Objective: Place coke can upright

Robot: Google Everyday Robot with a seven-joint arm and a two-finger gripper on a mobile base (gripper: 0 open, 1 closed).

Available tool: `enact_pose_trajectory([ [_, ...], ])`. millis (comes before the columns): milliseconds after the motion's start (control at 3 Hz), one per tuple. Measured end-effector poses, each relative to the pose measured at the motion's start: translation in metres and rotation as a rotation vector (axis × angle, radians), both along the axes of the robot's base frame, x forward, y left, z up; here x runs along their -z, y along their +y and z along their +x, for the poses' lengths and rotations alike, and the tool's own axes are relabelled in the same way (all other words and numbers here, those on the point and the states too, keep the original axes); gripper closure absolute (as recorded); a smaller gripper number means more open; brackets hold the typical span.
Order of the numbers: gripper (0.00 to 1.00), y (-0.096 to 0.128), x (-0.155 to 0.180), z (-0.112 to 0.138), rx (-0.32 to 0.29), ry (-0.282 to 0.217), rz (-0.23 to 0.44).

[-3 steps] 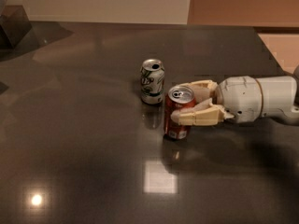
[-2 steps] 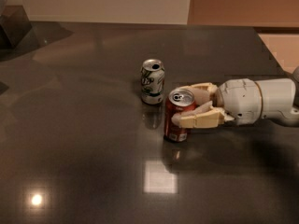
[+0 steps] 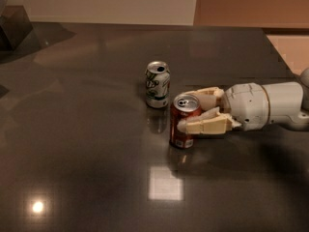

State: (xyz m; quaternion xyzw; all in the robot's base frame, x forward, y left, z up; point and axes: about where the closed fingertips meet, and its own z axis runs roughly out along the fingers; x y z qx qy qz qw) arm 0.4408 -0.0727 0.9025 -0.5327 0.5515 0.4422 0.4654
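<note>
The coke can is red with a silver top and stands upright on the dark table, right of centre. My gripper reaches in from the right. Its two cream fingers are opening around the can's upper half, one behind it and one in front. The can's base rests on the table.
A white-silver can with green-black markings stands upright just behind and to the left of the coke can, a small gap away. A dark boxy object sits at the far left corner. The table's right edge runs near my arm.
</note>
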Motion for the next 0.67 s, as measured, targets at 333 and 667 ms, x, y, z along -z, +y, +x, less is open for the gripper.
enact_pose_trajectory([
  [333, 0.0, 0.002, -0.0009, -0.0005, -0.004, -0.002, -0.001],
  [667, 0.0, 0.002, -0.0009, -0.0005, -0.004, -0.002, -0.001],
])
